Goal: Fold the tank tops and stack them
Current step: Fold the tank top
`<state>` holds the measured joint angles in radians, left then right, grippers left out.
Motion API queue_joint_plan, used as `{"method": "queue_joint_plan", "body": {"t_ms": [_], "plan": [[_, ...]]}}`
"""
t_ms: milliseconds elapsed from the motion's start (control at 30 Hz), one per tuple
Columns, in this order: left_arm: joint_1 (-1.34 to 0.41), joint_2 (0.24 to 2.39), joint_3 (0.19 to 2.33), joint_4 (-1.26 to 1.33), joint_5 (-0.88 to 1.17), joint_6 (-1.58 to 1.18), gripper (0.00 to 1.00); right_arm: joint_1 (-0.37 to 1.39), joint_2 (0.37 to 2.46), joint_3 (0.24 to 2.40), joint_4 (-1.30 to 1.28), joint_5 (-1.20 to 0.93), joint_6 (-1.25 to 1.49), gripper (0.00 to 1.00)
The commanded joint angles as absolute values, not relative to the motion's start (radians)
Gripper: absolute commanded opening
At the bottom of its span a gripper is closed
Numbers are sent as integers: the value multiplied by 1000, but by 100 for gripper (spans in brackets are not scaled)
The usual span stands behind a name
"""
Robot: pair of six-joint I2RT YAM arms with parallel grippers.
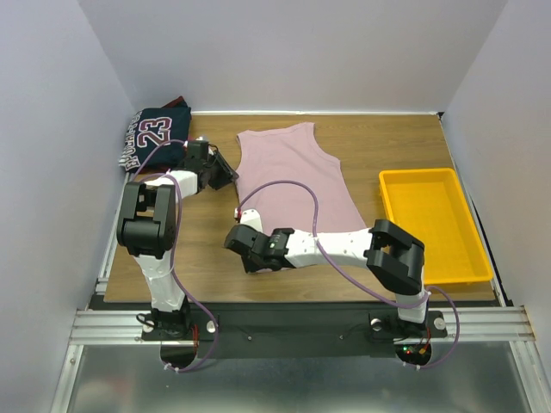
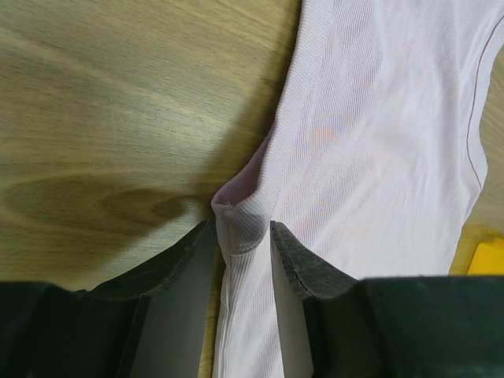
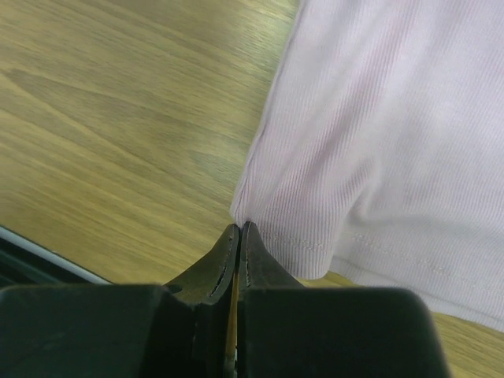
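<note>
The dusty pink tank top lies flat in the middle of the wooden table, neck towards the back. My left gripper is at its left armhole edge. In the left wrist view the jaws stand a little apart with a bunched fold of pink cloth between them. My right gripper is at the near left hem corner. Its jaws are shut on the corner of the pink cloth, which is slightly raised. The navy "23" tank top lies folded at the back left, with a dark reddish edge behind it.
A yellow plastic tray stands at the right of the table; a bit of it shows in the left wrist view. White walls close in the left, back and right sides. Purple cables run along both arms.
</note>
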<state>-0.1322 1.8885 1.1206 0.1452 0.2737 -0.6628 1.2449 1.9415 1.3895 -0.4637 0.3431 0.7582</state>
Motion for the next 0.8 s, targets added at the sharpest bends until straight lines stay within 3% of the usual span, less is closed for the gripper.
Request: {"method": "queue_joint_plan", "body": {"t_ms": [0, 300, 567, 767], "plan": [[-144, 1871, 1157, 147, 246, -643, 45, 1243, 1934, 1453, -439, 324, 759, 0], [-158, 1911, 1190, 124, 221, -629, 40, 1233, 1956, 1489, -437, 298, 753, 1], [-164, 1930, 1223, 77, 169, -617, 10, 1232, 1959, 1476, -439, 285, 756, 0], [-164, 1925, 1265, 34, 117, -607, 0, 1232, 1971, 1482, -431, 235, 759, 0]]}}
